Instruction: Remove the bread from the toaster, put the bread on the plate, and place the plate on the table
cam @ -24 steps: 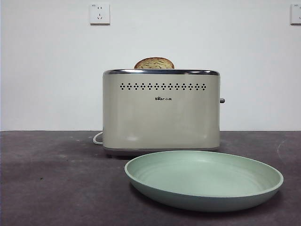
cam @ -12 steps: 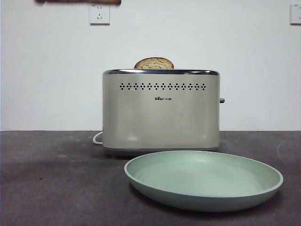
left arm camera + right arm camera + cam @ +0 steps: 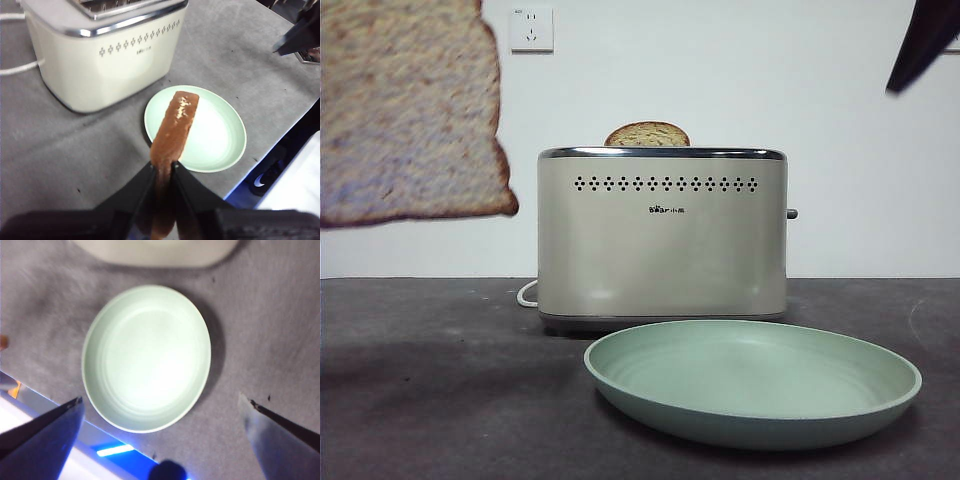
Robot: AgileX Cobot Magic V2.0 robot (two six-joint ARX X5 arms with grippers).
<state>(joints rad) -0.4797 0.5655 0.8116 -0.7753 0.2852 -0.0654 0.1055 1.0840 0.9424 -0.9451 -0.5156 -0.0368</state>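
Note:
My left gripper [image 3: 163, 172] is shut on the bread [image 3: 175, 125], seen edge-on in the left wrist view, hanging in the air to the left of the plate [image 3: 215, 135]. In the front view the slice [image 3: 410, 110] fills the top left, blurred and close, well above the table [image 3: 440, 400]. The pale green plate [image 3: 752, 380] lies on the table in front of the cream toaster [image 3: 662, 235]. My right gripper [image 3: 161, 399] hovers high over the plate [image 3: 147, 357], jaws wide open and holding nothing; its dark tip [image 3: 920, 45] shows at the top right.
A second slice [image 3: 647, 134] pokes its dome out of the toaster's slot. The white cord [image 3: 527, 293] trails off behind the toaster's left side. Wall sockets [image 3: 532, 30] are on the back wall. The table's near edge runs close to the plate in both wrist views.
The bread has dropped into the front view at the top left, much lower than half a second ago. A dark gripper tip has appeared at the top right. Toaster and plate have not moved.

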